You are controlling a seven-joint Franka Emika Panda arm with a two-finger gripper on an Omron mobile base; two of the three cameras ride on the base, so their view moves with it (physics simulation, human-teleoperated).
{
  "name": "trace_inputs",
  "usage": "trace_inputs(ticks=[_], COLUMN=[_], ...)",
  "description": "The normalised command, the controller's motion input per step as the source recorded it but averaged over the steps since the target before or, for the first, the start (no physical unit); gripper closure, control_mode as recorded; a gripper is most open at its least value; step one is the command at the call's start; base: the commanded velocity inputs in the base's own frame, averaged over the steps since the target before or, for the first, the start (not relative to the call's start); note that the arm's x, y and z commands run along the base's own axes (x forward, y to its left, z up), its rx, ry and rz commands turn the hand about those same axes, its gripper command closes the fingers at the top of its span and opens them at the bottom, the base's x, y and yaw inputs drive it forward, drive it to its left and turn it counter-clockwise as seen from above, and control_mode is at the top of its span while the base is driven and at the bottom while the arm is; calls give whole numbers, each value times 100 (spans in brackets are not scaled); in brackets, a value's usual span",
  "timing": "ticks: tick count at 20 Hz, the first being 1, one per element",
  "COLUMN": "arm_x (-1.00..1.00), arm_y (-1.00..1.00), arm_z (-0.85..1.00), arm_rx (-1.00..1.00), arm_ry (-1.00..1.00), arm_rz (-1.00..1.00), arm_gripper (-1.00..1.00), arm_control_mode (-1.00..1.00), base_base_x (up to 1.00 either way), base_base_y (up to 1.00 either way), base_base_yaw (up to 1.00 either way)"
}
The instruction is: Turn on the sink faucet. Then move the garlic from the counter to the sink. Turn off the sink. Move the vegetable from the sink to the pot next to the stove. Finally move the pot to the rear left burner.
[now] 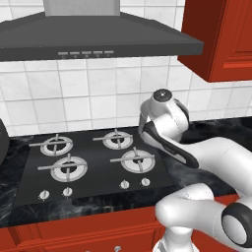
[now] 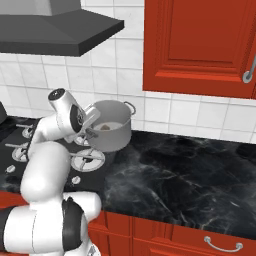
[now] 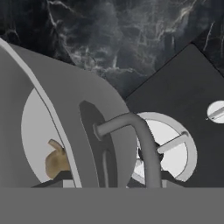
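Observation:
The small grey pot hangs tilted just above the right side of the stove, at the edge of the black counter. My gripper is wide open around the pot's left rim and its loop handle. The tan garlic lies on the pot's floor, also seen as the garlic in the hand view. A front burner lies below the pot. The rear left burner is bare. My arm hides the pot in the left base view. The sink and faucet are out of view.
A grey range hood hangs over the stove and a red wall cabinet over the counter. Silver knobs line the stove's front. A dark rounded object stands at the far left edge.

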Motion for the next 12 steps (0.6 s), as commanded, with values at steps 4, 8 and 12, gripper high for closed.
trace_inputs(ticks=[4,8,12], arm_x=[9,17,22], arm_y=[89,88,90], arm_z=[24,23,18], arm_rx=[0,0,0], arm_ry=[0,0,0], arm_rz=[28,29,29], arm_gripper=[100,100,100], arm_control_mode=[-100,-100,-100], base_base_x=[0,0,0], base_base_y=[0,0,0], base_base_yaw=[0,0,0])
